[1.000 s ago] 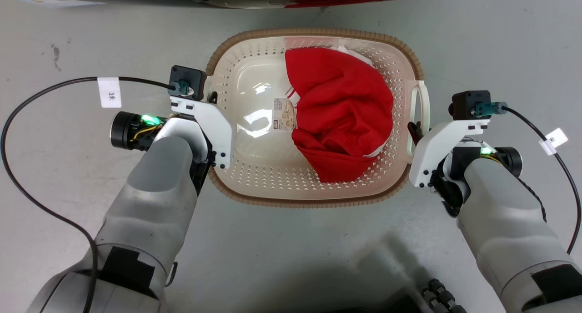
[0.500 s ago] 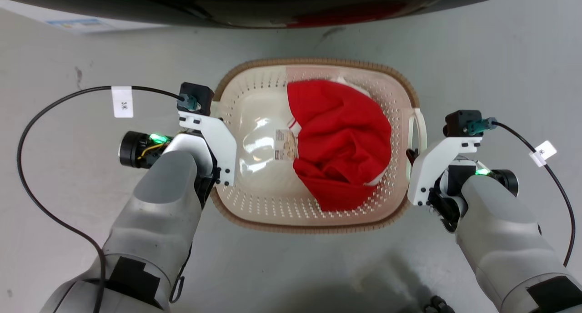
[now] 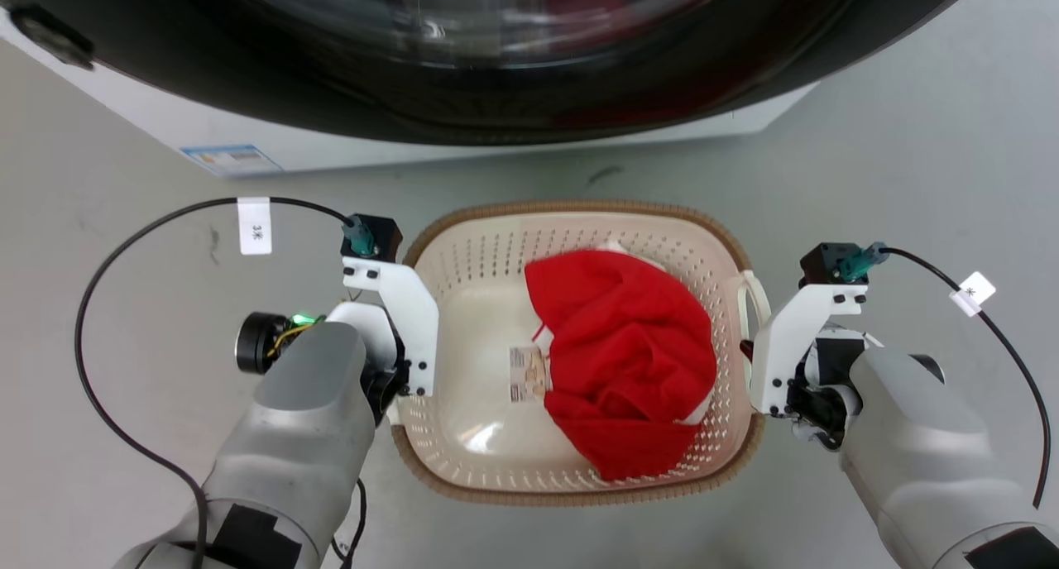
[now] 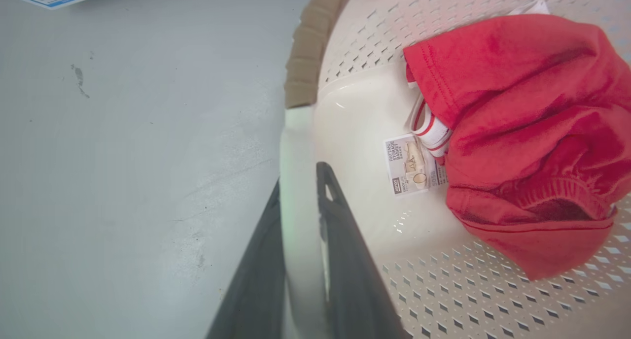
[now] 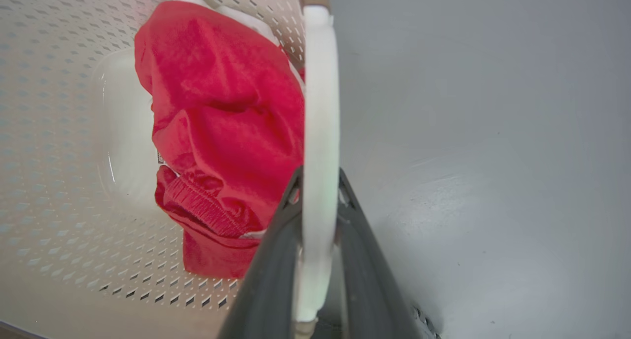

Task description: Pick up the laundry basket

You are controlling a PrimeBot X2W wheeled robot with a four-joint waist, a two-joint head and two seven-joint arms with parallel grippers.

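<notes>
Floor (image 3: pixel 910 180); laundry basket (image 3: pixel 579 209), red garment (image 3: pixel 629 362) inside

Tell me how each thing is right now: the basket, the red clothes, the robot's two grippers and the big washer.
laundry basket: upright, gripped at both sides; it is off the floor.
red garment: crumpled inside the basket, toward its right side.
left gripper: shut on the basket's left handle.
right gripper: shut on the basket's right handle.
washing machine: beyond the basket; door state unclear.
</notes>
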